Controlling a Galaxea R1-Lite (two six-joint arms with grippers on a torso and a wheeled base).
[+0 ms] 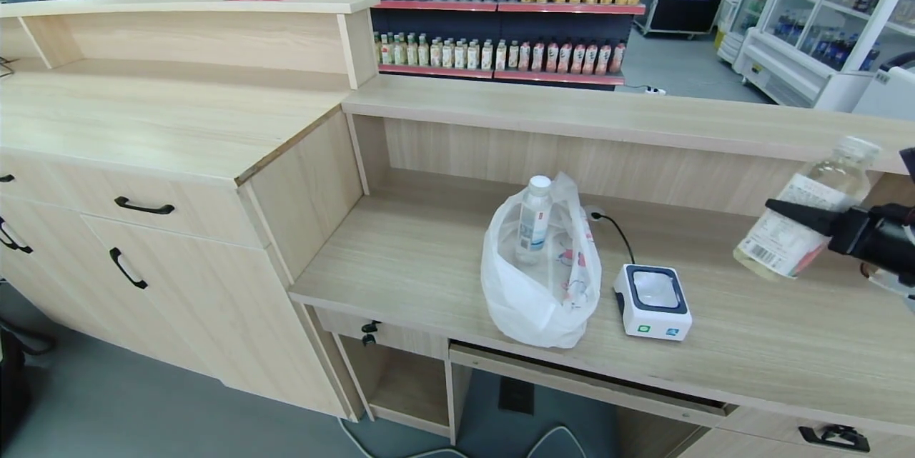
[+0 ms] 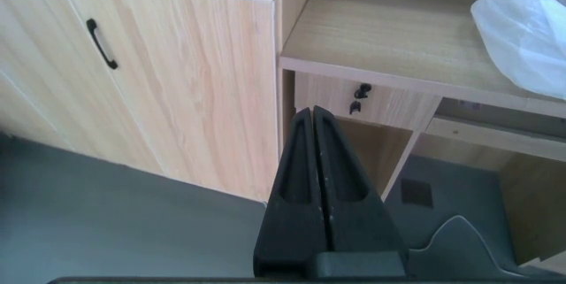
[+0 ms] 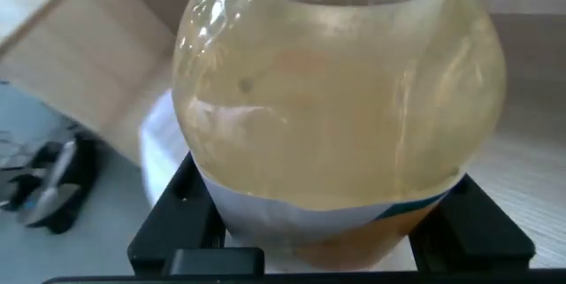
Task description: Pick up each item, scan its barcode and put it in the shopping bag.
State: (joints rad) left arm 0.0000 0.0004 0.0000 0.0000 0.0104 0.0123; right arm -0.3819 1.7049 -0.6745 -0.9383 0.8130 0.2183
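Head view, right pincer: at the right edge, above the surface, clamped on the held bottle around its label.
Head view, held bottle: clear plastic with pale yellowish liquid; the white label carries a barcode near the base and a red-orange corner. It is tilted, with the pale cap up and away. It is off the surface, well to the right of the scanner.
Head view, scanner: white box with a dark-framed window facing up, on the surface just right of the shopping bag; a black cable runs back from it.
Head view, shopping bag: thin white plastic with some red print, standing open on the surface. The bagged bottle stands upright inside, clear with a white cap.
Left wrist view, left pincer: black fingers pressed together with nothing between them, high over the grey floor, in front of the cabinet door.
Right wrist view, held bottle: rounded clear body of amber-tinted liquid, with a white label band edged teal and orange. A black finger presses it on each side.
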